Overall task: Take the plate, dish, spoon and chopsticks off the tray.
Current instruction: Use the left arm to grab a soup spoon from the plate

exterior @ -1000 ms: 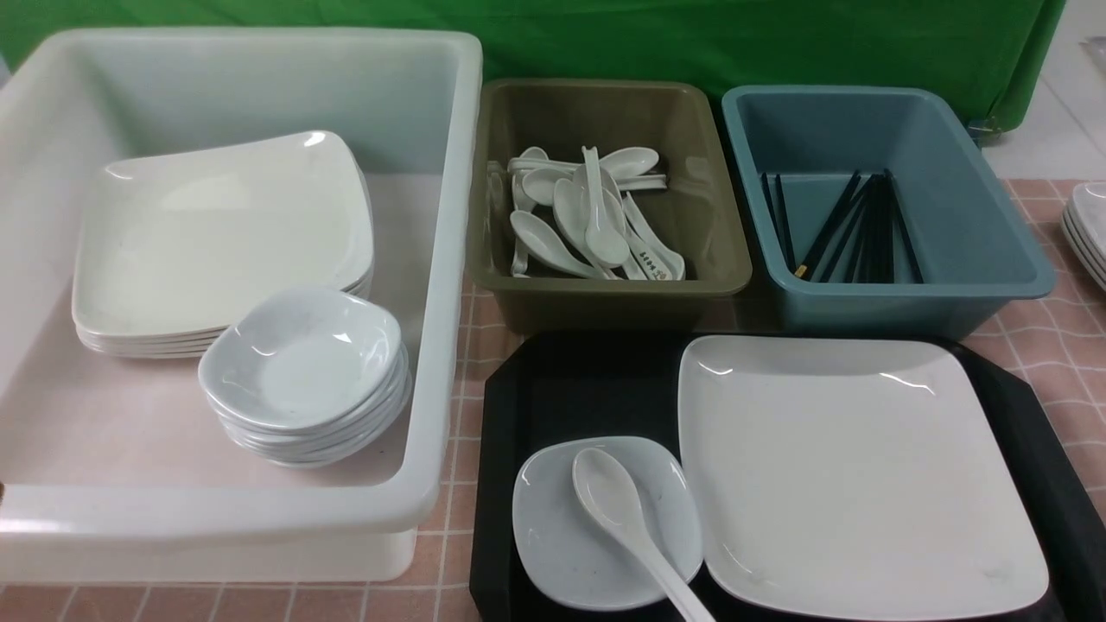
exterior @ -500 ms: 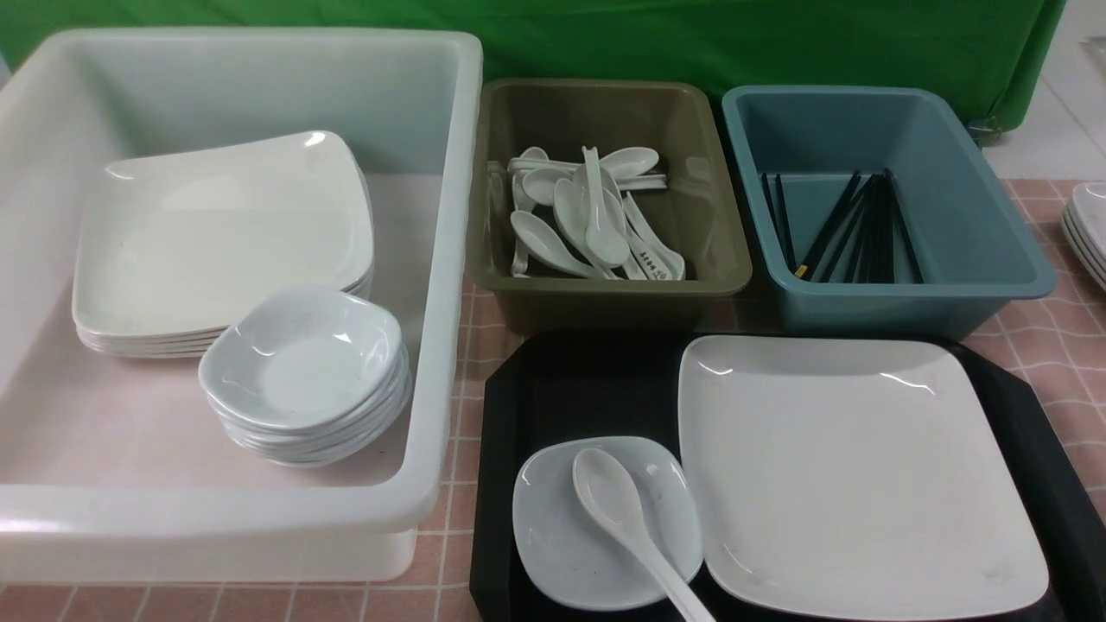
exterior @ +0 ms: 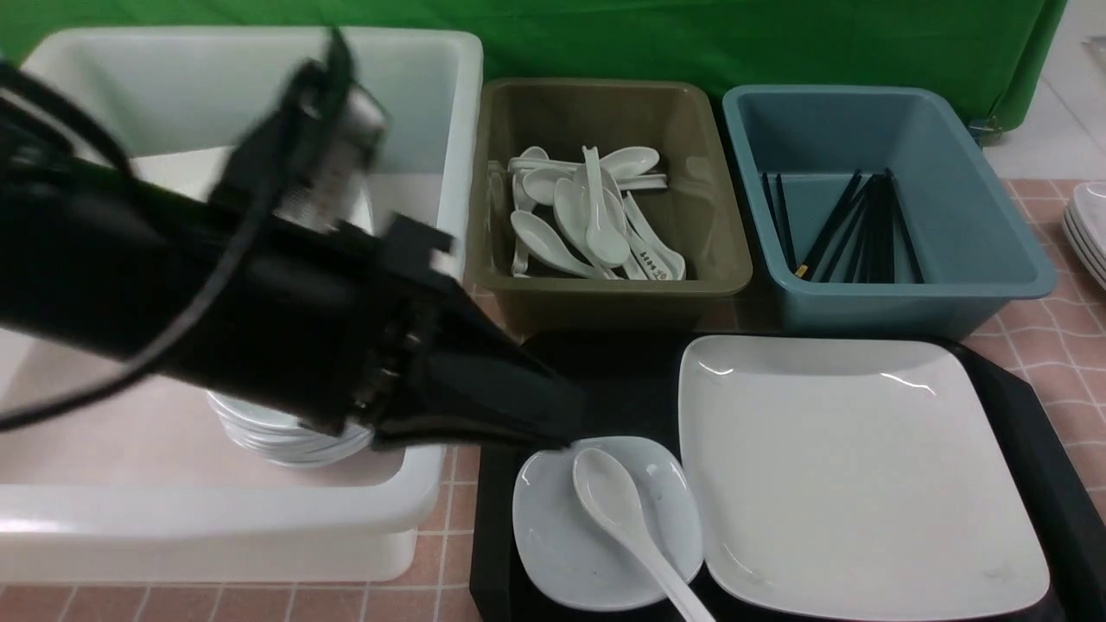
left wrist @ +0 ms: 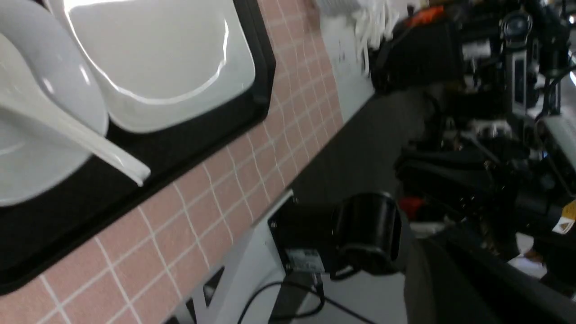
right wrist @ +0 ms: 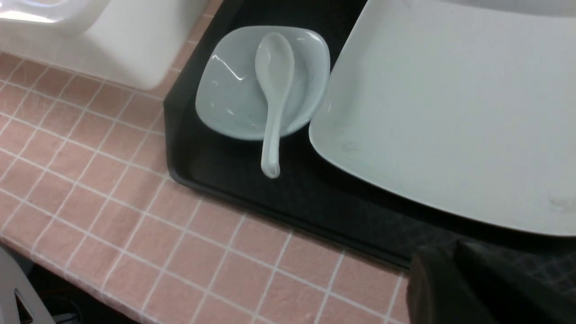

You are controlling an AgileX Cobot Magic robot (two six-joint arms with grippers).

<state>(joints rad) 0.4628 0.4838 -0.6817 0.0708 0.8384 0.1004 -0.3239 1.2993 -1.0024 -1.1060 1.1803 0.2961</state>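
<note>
Currently the left gripper (exterior: pixel 553 428), jaws pressed together, hangs at the far edge of a small bluish-white dish (exterior: pixel 553 536) holding a glossy white soup spoon (exterior: pixel 609 497), beside a large square white plate (exterior: pixel 847 466) on a black textured plastic tray (exterior: pixel 497 518); how wide the right gripper (right wrist: pixel 450 274) stands cannot be told

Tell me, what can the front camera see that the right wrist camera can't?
Only the front view shows the left gripper hanging over the tray, plus the olive tub and blue tub behind. Only the right wrist view shows the end of the spoon handle, the tray's near edge and the tiled table in front. Both show the dish with the spoon lying in it, beside the plate, on the tray.
</note>
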